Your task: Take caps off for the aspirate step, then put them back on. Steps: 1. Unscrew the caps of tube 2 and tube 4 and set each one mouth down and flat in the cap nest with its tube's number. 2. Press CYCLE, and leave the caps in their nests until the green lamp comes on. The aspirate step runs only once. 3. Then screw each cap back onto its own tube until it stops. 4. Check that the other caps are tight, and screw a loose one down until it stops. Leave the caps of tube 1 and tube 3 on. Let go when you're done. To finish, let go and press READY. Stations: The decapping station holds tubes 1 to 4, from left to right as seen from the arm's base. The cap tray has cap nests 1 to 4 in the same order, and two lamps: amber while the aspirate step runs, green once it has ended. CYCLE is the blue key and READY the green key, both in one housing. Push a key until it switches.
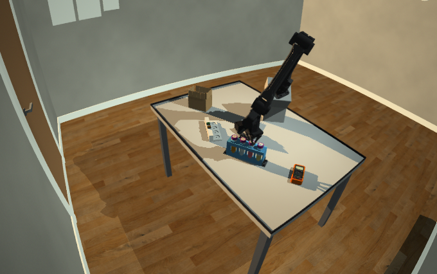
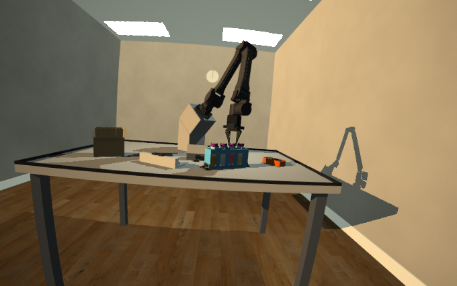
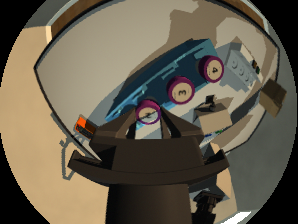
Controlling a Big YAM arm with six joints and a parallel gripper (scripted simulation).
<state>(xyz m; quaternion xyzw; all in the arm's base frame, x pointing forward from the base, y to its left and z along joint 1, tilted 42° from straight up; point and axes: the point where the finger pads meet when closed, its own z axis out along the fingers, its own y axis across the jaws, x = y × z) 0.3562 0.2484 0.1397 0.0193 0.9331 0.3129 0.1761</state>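
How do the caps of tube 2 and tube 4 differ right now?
The cap of tube 2 is clamped between the jaws; the cap of tube 4 is free.
Tube 2's cap sits between two neighbours; tube 4's ends the row.
Both have magenta rims and pale tops.

- My gripper (image 1: 252, 141) (image 2: 232, 142) (image 3: 148, 110) is closed around the cap marked 2 (image 1: 251, 143) (image 2: 232, 145) (image 3: 148, 111), one finger on each side.
- I see the cap marked 3 (image 1: 242, 139) (image 2: 223, 144) (image 3: 181, 90) and, farther along, the cap marked 4 (image 1: 234, 137) (image 2: 214, 144) (image 3: 213, 69), both on the blue decapping station (image 1: 228, 148) (image 2: 207, 158) (image 3: 150, 80).
- Just beyond cap 4 lies the grey cap tray (image 1: 220, 138) (image 2: 181, 164) (image 3: 231, 56), its round nests in a row.
- A brown box (image 1: 200, 100) (image 2: 108, 145) (image 3: 272, 97) stands near the tray.
- An orange meter (image 1: 297, 174) (image 2: 274, 161) (image 3: 85, 126) shows beyond my finger at the left of my view.
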